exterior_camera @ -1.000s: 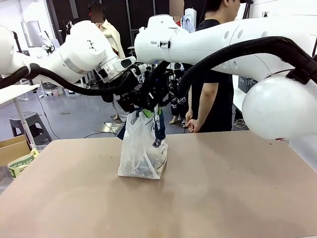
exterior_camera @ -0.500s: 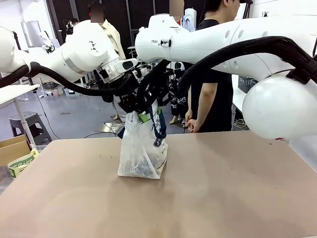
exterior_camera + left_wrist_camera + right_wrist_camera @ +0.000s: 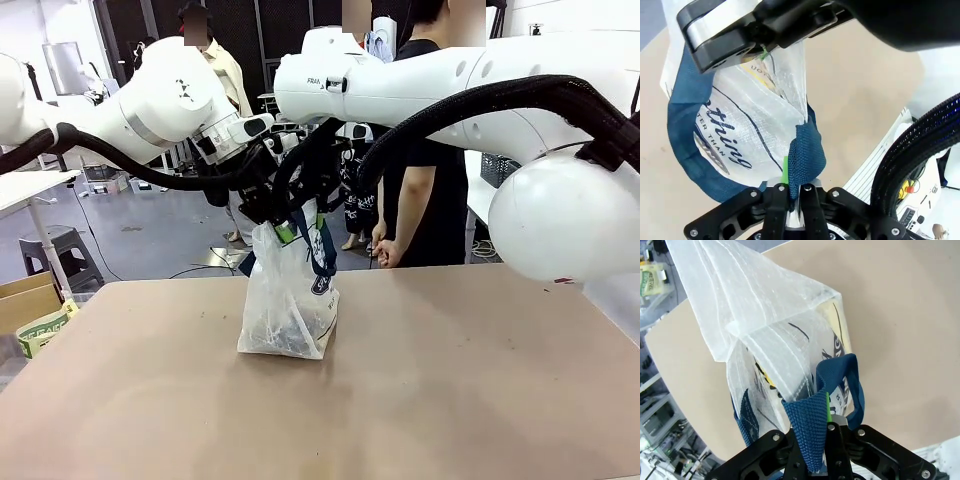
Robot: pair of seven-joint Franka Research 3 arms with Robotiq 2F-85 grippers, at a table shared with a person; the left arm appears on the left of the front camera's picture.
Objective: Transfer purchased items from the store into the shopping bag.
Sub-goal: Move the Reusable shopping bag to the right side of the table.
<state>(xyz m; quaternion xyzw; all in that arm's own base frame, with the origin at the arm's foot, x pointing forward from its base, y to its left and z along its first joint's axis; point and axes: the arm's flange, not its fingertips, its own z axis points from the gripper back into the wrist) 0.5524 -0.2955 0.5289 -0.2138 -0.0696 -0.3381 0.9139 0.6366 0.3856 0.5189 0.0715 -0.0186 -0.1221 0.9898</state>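
Shopping bag [image 3: 290,300] stands left of centre on the table [image 3: 450,380], toward its far edge. Left gripper [image 3: 792,192] and right gripper [image 3: 830,427] each pinch a navy strap handle [image 3: 810,425]. Thin, limp film, probably light: the woven straps are the sound hold.

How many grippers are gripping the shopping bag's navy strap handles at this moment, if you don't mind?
2. The left gripper is shut on one strap handle; the right gripper is shut on another strap handle, above the shopping bag.
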